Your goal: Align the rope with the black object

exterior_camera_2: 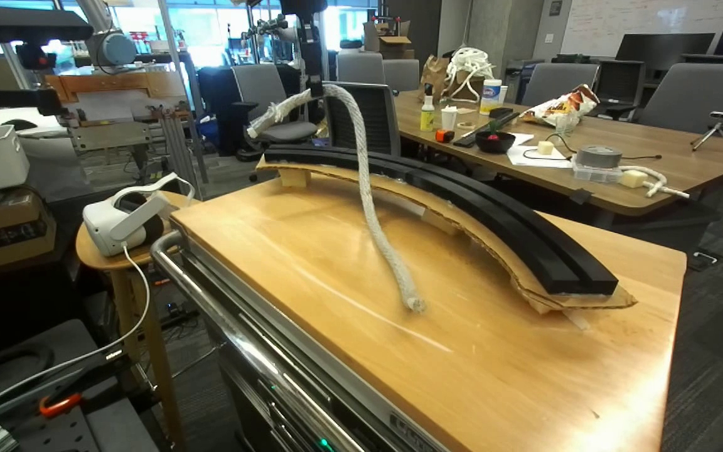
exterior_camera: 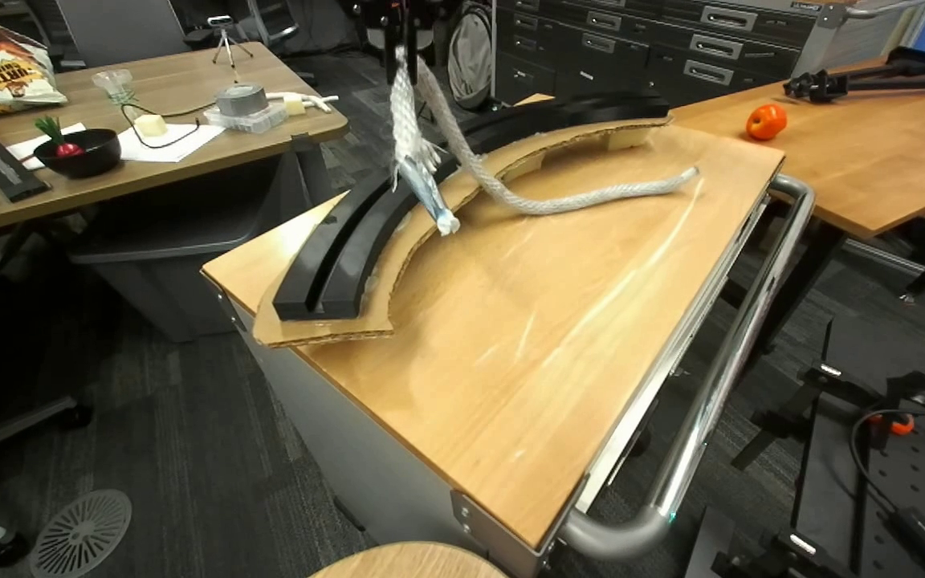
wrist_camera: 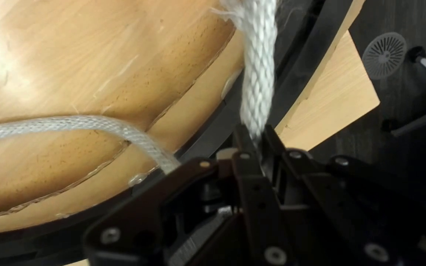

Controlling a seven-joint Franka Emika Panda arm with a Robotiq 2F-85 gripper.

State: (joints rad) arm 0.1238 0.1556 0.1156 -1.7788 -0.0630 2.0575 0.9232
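My gripper (wrist_camera: 257, 136) pinches the rope (exterior_camera_2: 368, 198) above the black strip (exterior_camera_2: 493, 210).
The rope's long tail lies inside the strip's curve; whether its middle brushes the strip, I can't quite tell.

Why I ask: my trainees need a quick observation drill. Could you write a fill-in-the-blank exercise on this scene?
1. The jaws are ____ (open or shut) on the rope.
2. The black strip is ____ (straight or curved).
3. The base right beneath the strip is corrugated ____.
4. The rope is ____ (aligned or unaligned) with the strip.
Missing words: shut; curved; cardboard; unaligned.
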